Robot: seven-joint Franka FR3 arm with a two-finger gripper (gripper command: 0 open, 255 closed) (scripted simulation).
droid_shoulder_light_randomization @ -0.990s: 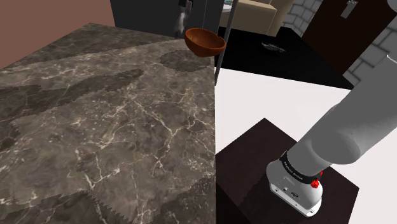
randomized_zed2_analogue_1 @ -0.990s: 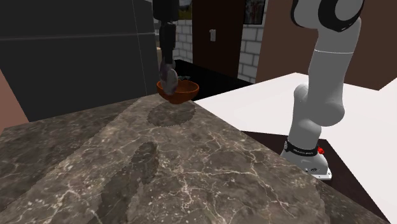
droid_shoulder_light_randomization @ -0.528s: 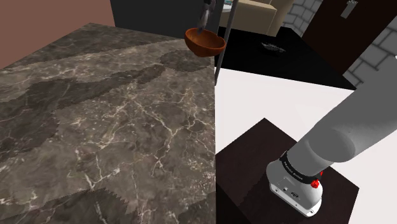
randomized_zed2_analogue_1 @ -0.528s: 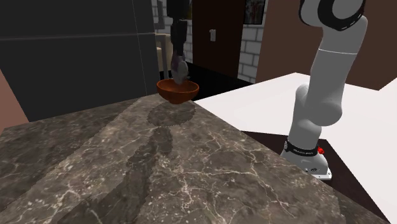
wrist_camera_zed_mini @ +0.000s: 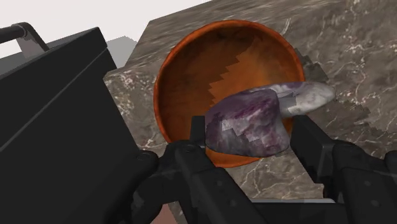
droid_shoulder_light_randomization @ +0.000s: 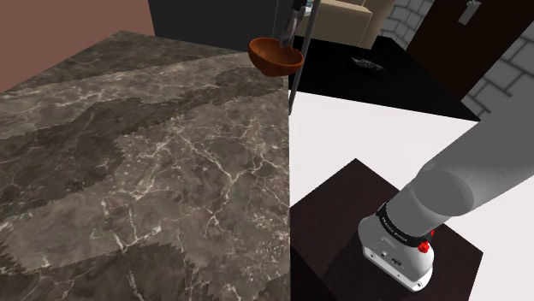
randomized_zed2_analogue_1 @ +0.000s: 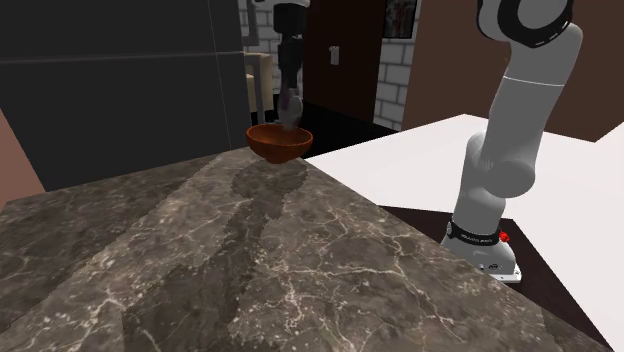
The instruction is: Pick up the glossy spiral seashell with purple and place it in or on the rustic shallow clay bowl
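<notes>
Tool (wrist_camera_zed_mini: 247,135) w/ shell (wrist_camera_zed_mini: 251,118) now over bowl (wrist_camera_zed_mini: 184,70), rim part-hidden

Inspection of surroundings. A dark, white-veined marble counter (wrist_camera_zed_mini: 362,44) lies directly below the fingers (wrist_camera_zed_mini: 318,153) and runs well away from them. Just beside the fingers, past the counter's edge, stands a black cabinet (wrist_camera_zed_mini: 57,121) with a grey bar handle (wrist_camera_zed_mini: 25,30). White floor (droid_shoulder_light_randomization: 376,128) borders the counter, well below the fingers. Beyond the fingers are a beige armchair (droid_shoulder_light_randomization: 342,21), a dark door (droid_shoulder_light_randomization: 466,38) and a grey brick wall (droid_shoulder_light_randomization: 505,73).
</notes>
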